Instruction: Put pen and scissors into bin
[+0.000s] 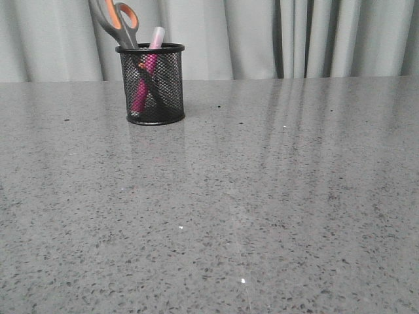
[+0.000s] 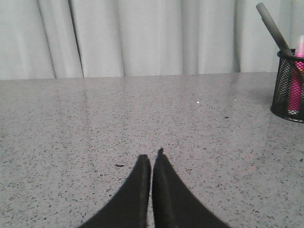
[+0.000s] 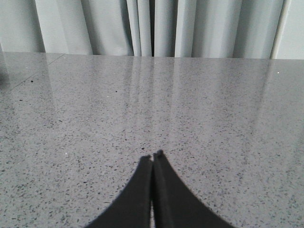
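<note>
The black wire-mesh bin [image 1: 152,85] stands upright on the grey table, left of centre in the front view. The scissors [image 1: 120,22] stand in it, grey and orange handles up. The magenta pen [image 1: 146,69] leans inside, whitish cap above the rim. In the left wrist view the bin [image 2: 287,85] is at the edge, with the pen [image 2: 297,76] and a grey scissors handle [image 2: 273,26] sticking out. My left gripper [image 2: 151,157] is shut and empty, low over the table, well away from the bin. My right gripper [image 3: 152,156] is shut and empty over bare table. Neither arm shows in the front view.
The speckled grey table [image 1: 262,196] runs back to pale curtains [image 1: 294,39] along its far edge. Small dark specks lie on the table.
</note>
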